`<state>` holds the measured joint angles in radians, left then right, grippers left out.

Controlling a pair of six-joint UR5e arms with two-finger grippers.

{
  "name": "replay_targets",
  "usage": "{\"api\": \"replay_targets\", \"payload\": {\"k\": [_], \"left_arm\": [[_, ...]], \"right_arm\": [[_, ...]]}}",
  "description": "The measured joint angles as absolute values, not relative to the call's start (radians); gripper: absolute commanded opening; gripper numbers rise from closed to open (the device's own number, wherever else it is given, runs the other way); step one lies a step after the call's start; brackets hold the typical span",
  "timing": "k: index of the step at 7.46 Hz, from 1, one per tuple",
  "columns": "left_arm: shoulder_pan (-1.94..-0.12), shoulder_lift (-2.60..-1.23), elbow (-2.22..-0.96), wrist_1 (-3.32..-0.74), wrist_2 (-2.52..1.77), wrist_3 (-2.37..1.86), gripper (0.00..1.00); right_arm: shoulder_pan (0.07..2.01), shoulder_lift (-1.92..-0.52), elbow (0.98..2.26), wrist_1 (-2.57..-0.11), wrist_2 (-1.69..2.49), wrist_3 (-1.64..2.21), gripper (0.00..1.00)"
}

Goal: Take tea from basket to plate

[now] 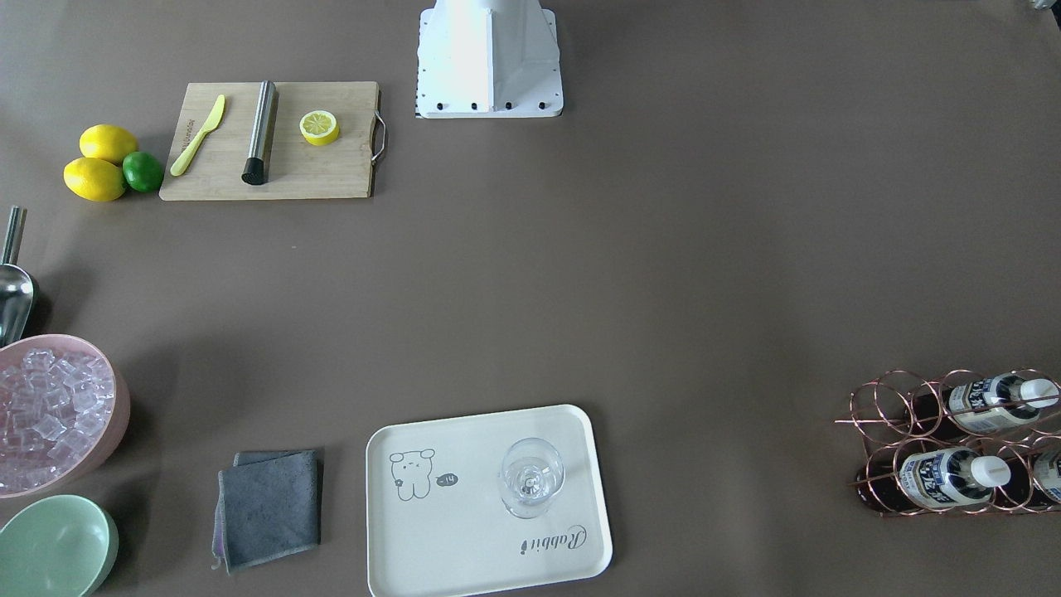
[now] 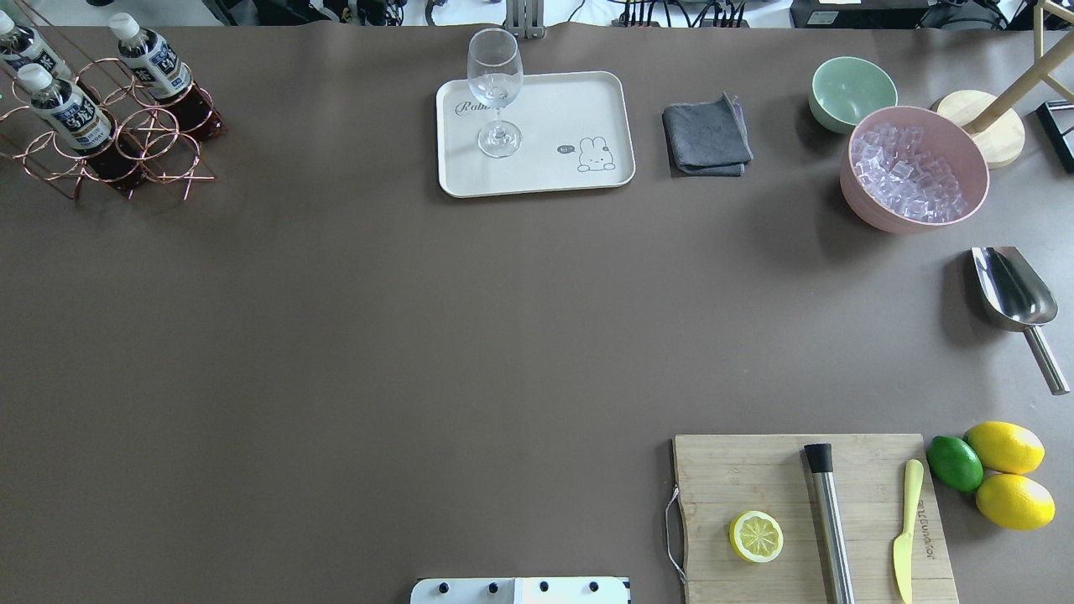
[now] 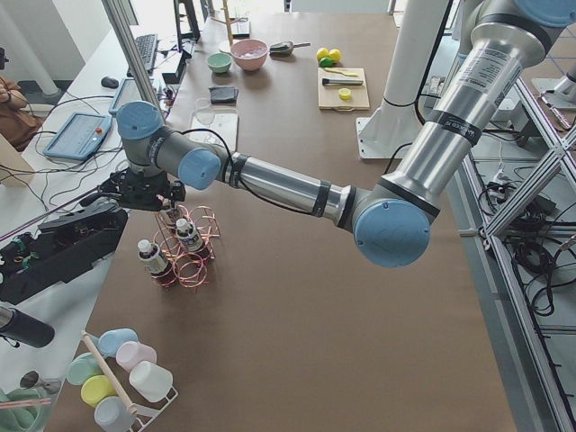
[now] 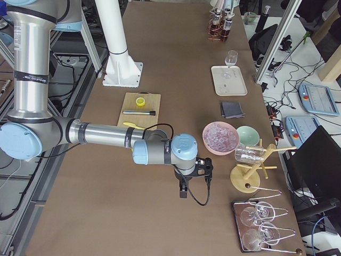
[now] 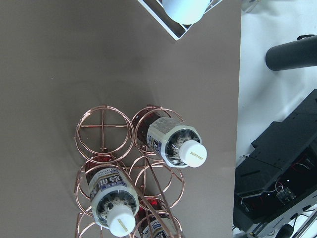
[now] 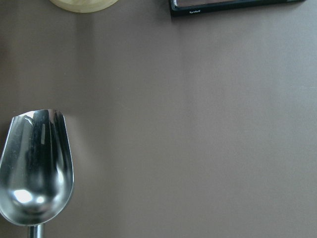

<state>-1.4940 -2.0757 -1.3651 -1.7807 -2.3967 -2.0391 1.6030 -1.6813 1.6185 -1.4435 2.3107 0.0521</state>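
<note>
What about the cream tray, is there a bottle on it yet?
No, the plate holds only a wine glass, and every bottle sits in the basket.

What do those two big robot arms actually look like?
The left arm and right arm are shiny silver tubes joined by rounded light-blue caps, with black rings at the joints. Small print marks each upper tube. Thin black cables loop to the black left gripper and right gripper.

The copper wire basket stands at the right edge of the counter, holding white-capped tea bottles. Well left of it, the cream plate carries an upright wine glass. A folded grey cloth lies just left of the plate.
</note>
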Motion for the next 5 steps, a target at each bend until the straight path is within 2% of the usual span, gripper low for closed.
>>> {"api": "replay_targets", "payload": {"k": [2,3,4,5], "left_arm": [[-1.453,-2.076,-1.363,-1.785,-2.382,-2.070,0.73],[-1.442,-2.073,-1.364,-1.785,-2.366,-2.077,0.65],[-1.437,-2.071,-1.366,-1.785,-2.356,-2.089,0.50],[-1.435,-2.070,-1.368,-1.784,-2.352,-2.098,0.11]], "right_arm": [[1.603,-1.682,1.621,-1.443,2.310,0.052,0.99],[1.603,-1.682,1.621,-1.444,2.310,0.052,0.99],[1.603,-1.683,1.622,-1.443,2.309,0.052,0.99],[1.603,-1.683,1.622,-1.443,2.308,0.052,0.99]]}}
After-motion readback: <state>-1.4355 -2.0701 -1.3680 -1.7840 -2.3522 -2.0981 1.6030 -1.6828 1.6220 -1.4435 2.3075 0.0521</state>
